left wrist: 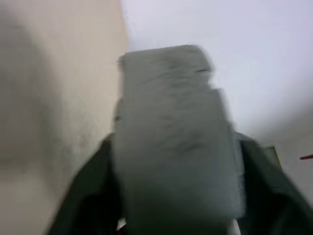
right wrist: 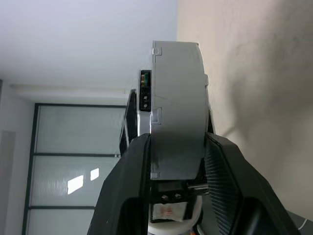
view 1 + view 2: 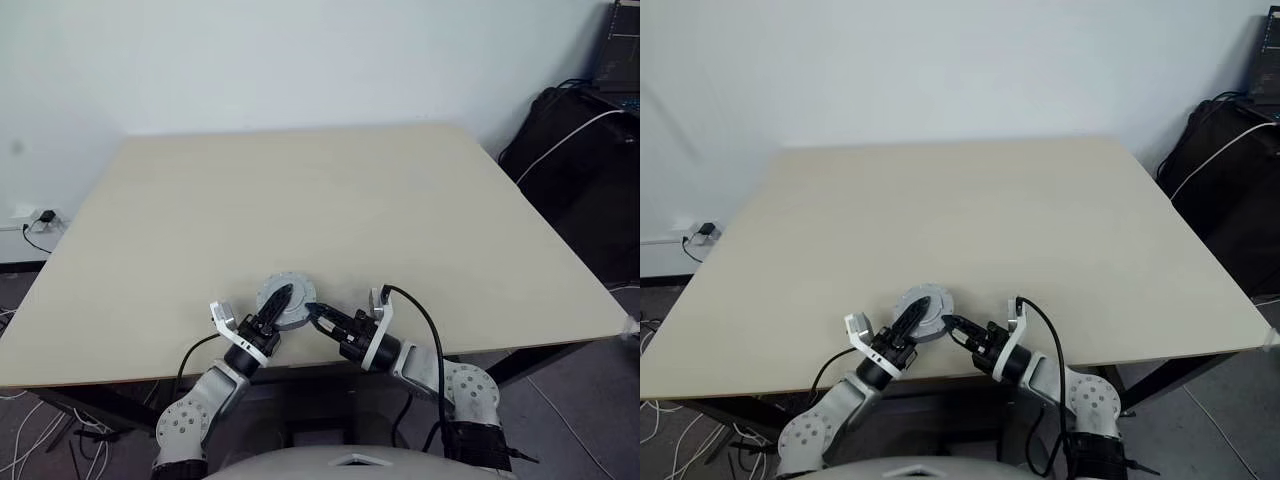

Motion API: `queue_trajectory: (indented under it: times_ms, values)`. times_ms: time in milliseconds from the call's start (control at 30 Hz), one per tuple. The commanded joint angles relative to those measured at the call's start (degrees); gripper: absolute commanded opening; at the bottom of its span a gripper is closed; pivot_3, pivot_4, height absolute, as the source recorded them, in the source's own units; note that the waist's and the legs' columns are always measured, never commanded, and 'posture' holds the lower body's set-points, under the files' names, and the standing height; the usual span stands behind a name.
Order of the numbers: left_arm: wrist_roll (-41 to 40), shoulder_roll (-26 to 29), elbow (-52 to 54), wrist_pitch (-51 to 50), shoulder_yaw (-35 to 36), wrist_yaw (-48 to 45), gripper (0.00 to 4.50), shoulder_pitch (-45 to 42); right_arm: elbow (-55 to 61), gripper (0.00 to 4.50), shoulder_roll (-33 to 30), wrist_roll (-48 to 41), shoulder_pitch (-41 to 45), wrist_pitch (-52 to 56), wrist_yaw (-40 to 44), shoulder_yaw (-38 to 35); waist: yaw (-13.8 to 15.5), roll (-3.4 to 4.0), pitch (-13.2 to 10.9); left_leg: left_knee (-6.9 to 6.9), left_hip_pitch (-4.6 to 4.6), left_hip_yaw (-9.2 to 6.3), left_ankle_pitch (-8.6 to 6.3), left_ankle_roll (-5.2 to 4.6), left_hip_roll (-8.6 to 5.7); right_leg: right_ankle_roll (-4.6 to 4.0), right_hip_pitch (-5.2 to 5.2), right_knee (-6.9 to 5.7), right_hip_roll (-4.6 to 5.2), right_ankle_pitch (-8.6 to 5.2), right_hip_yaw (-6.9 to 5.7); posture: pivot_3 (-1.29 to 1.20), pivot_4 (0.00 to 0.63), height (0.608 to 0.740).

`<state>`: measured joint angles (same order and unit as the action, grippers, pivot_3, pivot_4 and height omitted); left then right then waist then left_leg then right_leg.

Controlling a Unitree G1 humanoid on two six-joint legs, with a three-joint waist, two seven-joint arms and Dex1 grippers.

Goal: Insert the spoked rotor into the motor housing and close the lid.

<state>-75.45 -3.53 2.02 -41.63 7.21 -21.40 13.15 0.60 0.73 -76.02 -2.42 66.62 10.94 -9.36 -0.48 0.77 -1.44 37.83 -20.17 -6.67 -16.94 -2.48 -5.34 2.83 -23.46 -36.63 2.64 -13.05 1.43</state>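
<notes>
A round silver-grey motor housing (image 3: 300,294), its smooth lid face up, is held up over the near edge of the beige table (image 3: 320,190). My left gripper (image 3: 282,300) reaches in from the left with one black finger lying across the top. In the left wrist view the housing (image 1: 171,137) fills the gap between both fingers (image 1: 88,196). My right gripper (image 3: 313,311) comes from the right and is shut on the housing's rim (image 2: 178,112), one finger (image 2: 230,186) on each flat face. Windings and the spoked rotor are hidden.
A black bag (image 3: 580,150) with a white cable stands off the table's right side. A wall socket with plugs (image 3: 40,218) is low on the left wall. The rest of the tabletop stretches away beyond the housing.
</notes>
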Motion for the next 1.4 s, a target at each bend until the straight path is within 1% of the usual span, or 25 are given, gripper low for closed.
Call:
queue_trajectory:
  times_ms: [33,133,267,333,500,567,600,633,733,800,867,933,1033,1100,1233,1300,1400]
  values:
    - [-0.76,-4.6,1.29,0.48,-0.86,-0.53,2.13,0.38,3.25,1.28,0.69,0.07,1.72,-1.95,1.28,0.58,0.04,0.0,0.0,0.0,-0.01,0.0,0.0,0.0,0.0,0.0,0.0,0.01,0.0,0.0,-0.01,0.0,0.0,0.74]
    - [-0.83,-4.41,1.31,0.54,-1.01,-0.44,2.13,0.34,5.29,1.28,0.09,5.35,1.14,-5.68,2.8,2.27,0.02,0.0,0.0,0.0,-0.02,0.0,0.0,0.0,0.0,0.01,-0.01,0.02,0.0,0.01,-0.01,0.0,0.0,0.74]
    - [-0.83,-4.08,1.49,1.05,-1.28,-0.15,2.13,0.3,5.99,1.28,-0.62,7.26,0.75,-6.78,4.84,3.24,0.02,-0.01,0.0,0.0,-0.04,0.0,0.0,-0.01,0.0,0.02,-0.02,0.04,0.0,0.01,-0.01,0.0,0.0,0.74]
    - [-0.15,-4.02,1.61,1.88,-1.14,0.5,2.13,0.08,6.43,2.0,-1.14,7.35,0.52,-6.87,5.47,3.13,0.05,0.0,0.0,0.0,-0.04,0.0,0.0,-0.01,0.0,0.02,-0.02,0.05,0.0,0.02,-0.01,0.0,0.0,0.74]
    - [0.22,-3.69,2.08,3.21,-0.13,1.21,2.13,-0.94,9.15,3.56,-2.52,7.85,-0.4,-8.08,4.97,2.43,0.29,-0.02,-0.02,0.01,-0.05,0.0,-0.01,-0.01,-0.01,0.03,-0.03,0.06,0.0,0.02,-0.01,0.0,0.0,0.74]
    - [0.78,-3.23,2.09,4.18,0.4,1.71,2.13,-1.95,11.66,4.23,-3.94,9.78,-1.01,-9.29,5.75,3.46,0.33,-0.02,-0.02,0.0,-0.07,-0.01,-0.01,0.0,0.0,0.03,-0.04,0.06,0.0,0.02,-0.01,0.0,0.0,0.74]
    - [0.54,-3.02,2.24,4.28,0.7,2.25,2.13,-2.6,12.87,4.5,-4.15,10.93,-1.38,-10.62,5.84,3.71,0.38,-0.03,-0.03,0.0,-0.08,0.0,-0.01,0.0,0.0,0.03,-0.04,0.06,0.0,0.02,-0.01,0.0,0.0,0.74]
    - [0.28,-2.8,2.46,4.41,1.02,2.62,2.13,-3.24,13.76,4.5,-4.22,12.14,-1.67,-11.95,5.85,3.92,0.41,-0.05,-0.03,0.01,-0.1,0.0,-0.01,0.0,0.0,0.03,-0.04,0.06,0.0,0.02,-0.01,0.0,0.0,0.74]
    - [-0.42,-2.5,2.9,5.83,3.18,3.49,2.13,-6.09,16.62,4.5,-5.9,19.34,-3.16,-17.74,7.55,6.4,0.71,-0.08,-0.05,0.03,-0.1,-0.01,-0.01,0.03,0.0,0.04,-0.04,0.06,-0.01,0.02,-0.04,0.0,0.0,0.74]
    - [-0.04,-1.83,1.77,6.46,4.56,3.76,2.13,-8.72,18.06,4.5,-6.64,25.43,-4.68,-23.8,9.31,8.67,0.85,-0.13,-0.07,0.05,-0.1,-0.01,-0.14,0.26,0.0,0.06,-0.04,0.06,-0.01,0.03,-0.05,0.0,0.0,0.74]
    - [0.84,-1.27,0.0,6.75,5.57,3.87,2.13,-11.11,18.62,4.5,-7.07,33.05,-6.1,-31.34,10.11,11.54,1.1,-0.15,-0.08,0.08,-0.11,0.0,-0.14,0.27,-0.01,0.08,-0.04,0.07,-0.02,0.05,-0.05,0.0,0.0,0.74]
    - [2.39,-1.07,-3.75,8.35,7.26,4.66,2.13,-14.98,17.97,4.5,-9.4,40.45,-7.38,-37.08,12.25,15.83,1.38,-0.17,-0.07,0.11,-0.1,0.02,-0.05,0.42,-0.03,0.1,-0.03,0.08,-0.03,0.06,-0.03,0.0,0.0,0.74]
    - [4.11,-0.91,-9.96,10.5,9.71,4.17,2.13,-20.36,15.19,4.5,-10.47,47.84,-8.59,-43.17,12.52,19.42,1.53,-0.33,-0.1,0.16,-0.09,0.03,0.04,0.55,-0.05,0.11,-0.03,0.05,-0.06,0.08,-0.03,0.0,0.0,0.74]
    - [5.67,-1.03,-14.69,12.09,11.08,3.78,2.13,-23.96,13.3,4.5,-10.27,50.97,-9.03,-46.9,12.7,20.29,1.61,-0.51,-0.18,0.16,-0.09,0.03,0.08,0.6,-0.04,0.04,-0.03,-0.01,-0.08,0.11,-0.02,0.0,0.0,0.74]
    - [12.23,-1.54,-27.19,18.6,13.38,5.32,2.13,-33.76,9.04,4.5,-9.08,55.36,-8.82,-51.46,11.29,20.07,2.22,-0.83,-0.34,0.27,-0.09,0.01,0.1,0.64,-0.06,0.05,-0.02,-0.02,-0.11,0.16,-0.05,0.0,0.0,0.74]
    - [14.18,-1.72,-32.68,20.69,14.93,6.01,2.13,-37.86,7.39,4.5,-8.86,59.46,-8.66,-55.49,9.85,20.56,2.32,-0.88,-0.34,0.28,-0.09,0.02,0.11,0.65,-0.07,-0.13,-0.01,-0.02,-0.12,0.3,-0.05,0.0,0.0,0.74]
    - [16.89,-1.65,-41.16,23.84,17.09,6.86,2.13,-44.62,4.43,4.5,-9.22,66.32,-8.47,-62.2,7.38,21.54,2.33,-0.94,-0.37,0.27,-0.11,0.06,0.18,0.5,-0.1,-0.18,-0.04,-0.03,-0.12,0.34,-0.06,0.0,0.0,0.74]
